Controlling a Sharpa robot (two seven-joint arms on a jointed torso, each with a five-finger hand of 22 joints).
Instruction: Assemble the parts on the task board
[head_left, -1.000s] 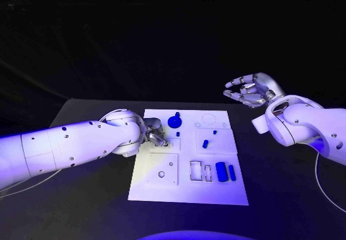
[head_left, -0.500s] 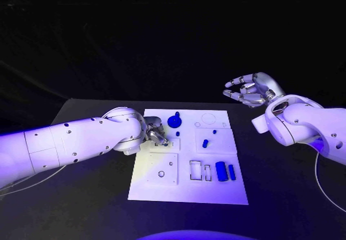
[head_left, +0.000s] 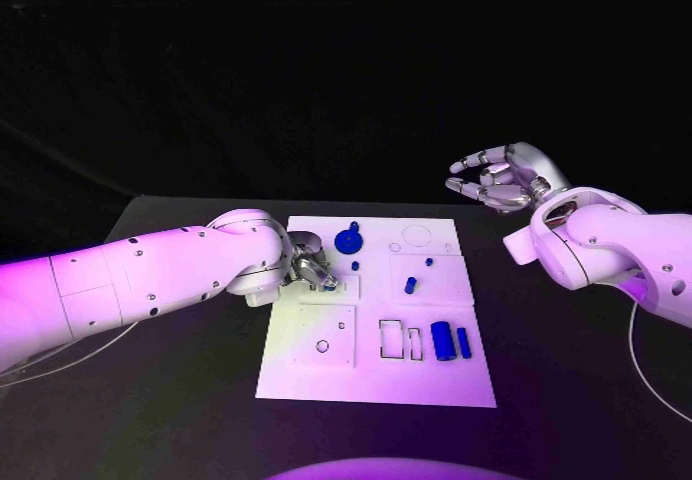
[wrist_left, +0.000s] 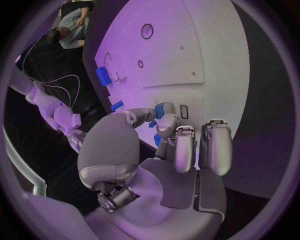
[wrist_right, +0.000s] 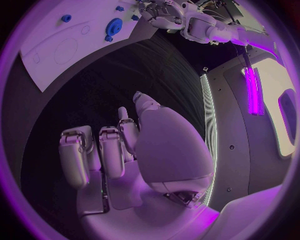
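**Asker:** What is the robot's left hand doing?

**Describer:** The silver left hand (head_left: 312, 268) is lowered onto the upper left part of the white rectangular task board (head_left: 378, 385), fingers curled down. In the left wrist view, the thumb and a fingertip (wrist_left: 164, 124) close on a small blue block-shaped part (wrist_left: 166, 109) right at the board surface, beside a small rectangular slot. I judge it is pinching the part so as to seat it in that slot.

**Asker:** And the right hand?

**Describer:** The silver right hand (head_left: 495, 180) is raised beyond the board's far right corner, well apart from it. Its fingers are loosely curled and apart, holding nothing. It looks parked out of the way so the left arm can work.

**Asker:** What else is on the board?

**Describer:** Just past the left hand stands a round blue gear-like disc with a knob (head_left: 349, 240). Near the middle are two small blue pegs (head_left: 411, 286). Toward the near edge, two longer blue bars (head_left: 450, 342) stand side by side, next to empty rectangular outlines. To the left of those is a raised square panel with a small round hole (head_left: 323, 348).

**Asker:** How far along is it?

**Describer:** Partway, I would say: several recesses are not yet filled.
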